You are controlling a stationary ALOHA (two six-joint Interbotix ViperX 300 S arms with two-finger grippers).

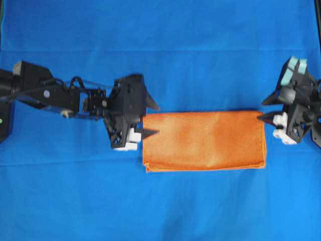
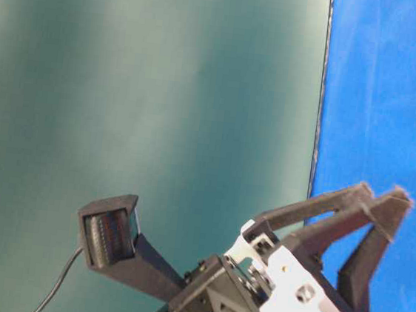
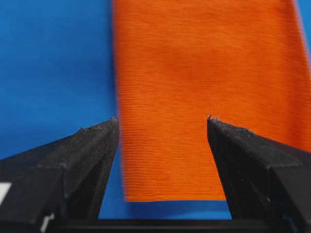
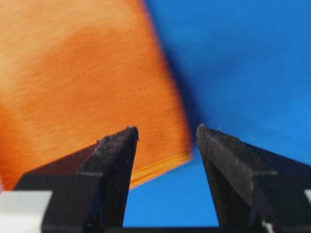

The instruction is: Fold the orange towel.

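Lying flat on the blue cloth [image 1: 160,201], folded once into a rectangle: the orange towel [image 1: 203,140], long axis running left to right between both arms. Left gripper [image 1: 151,119] at the towel's left short edge, jaws wide and empty, one tip just over the hem. Right gripper [image 1: 268,109] beside the right short edge, also wide, holding nothing, slightly farther off. Left arm likely nearer for a second fold. Beyond the cloth, a plain green wall [image 2: 149,83].

The orange towel [image 1: 203,140] lies flat, folded into a rectangle.
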